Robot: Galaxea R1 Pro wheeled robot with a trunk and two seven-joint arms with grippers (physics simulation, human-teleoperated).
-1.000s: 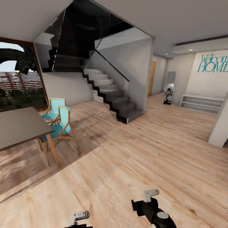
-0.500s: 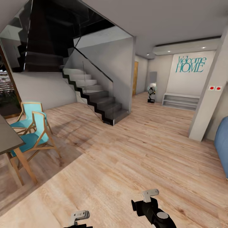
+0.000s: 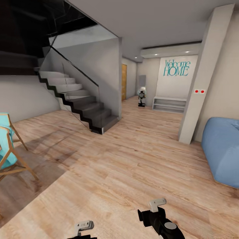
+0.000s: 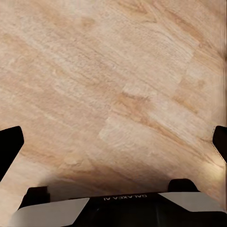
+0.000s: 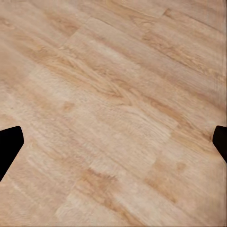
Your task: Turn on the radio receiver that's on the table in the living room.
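The radio receiver and the coffee table are out of view. At the right edge of the head view a blue sofa (image 3: 220, 149) stands on the light wood floor (image 3: 126, 166) of the living room. My left arm (image 3: 83, 227) and right arm (image 3: 159, 217) hang low over bare floor at the picture's lower edge. In the left wrist view my left gripper (image 4: 113, 142) is open, with its dark fingertips (image 4: 9, 144) far apart and only floorboards between them. My right gripper (image 5: 113, 142) is open too, over bare planks.
A dark staircase (image 3: 83, 106) with a glass rail rises at the left. A teal wooden chair (image 3: 6, 146) sits at the left edge. A white pillar (image 3: 199, 83) stands before the sofa. A hallway with a white bench (image 3: 169, 103) and wall lettering (image 3: 177, 68) lies ahead.
The whole head view has swung to the right, so the camera turned. The dining table has slid out at the left and the blue sofa has come in. Both arms keep their pose.
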